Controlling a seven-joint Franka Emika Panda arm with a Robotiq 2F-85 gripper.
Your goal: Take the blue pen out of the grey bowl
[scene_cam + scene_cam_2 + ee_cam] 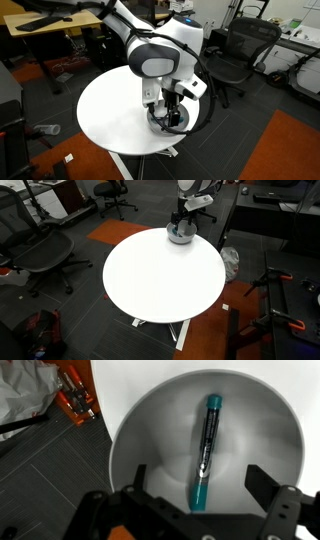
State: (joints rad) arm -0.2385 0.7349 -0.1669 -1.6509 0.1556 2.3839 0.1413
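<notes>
The grey bowl (150,430) fills the wrist view; it sits at the edge of the white round table in both exterior views (176,125) (181,237). The blue pen (205,452) lies along the bowl's bottom, teal with a darker middle band. My gripper (198,488) is open and hangs right above the bowl, a finger on each side of the pen's near end. It does not touch the pen. In the exterior views (172,108) (182,222) the gripper covers only part of the bowl.
The white round table (160,275) stands on a dark floor with an orange rug (280,150). Office chairs (240,50) and desks ring the room. Beside the table edge in the wrist view are a white bag (25,395) and orange gear (75,395).
</notes>
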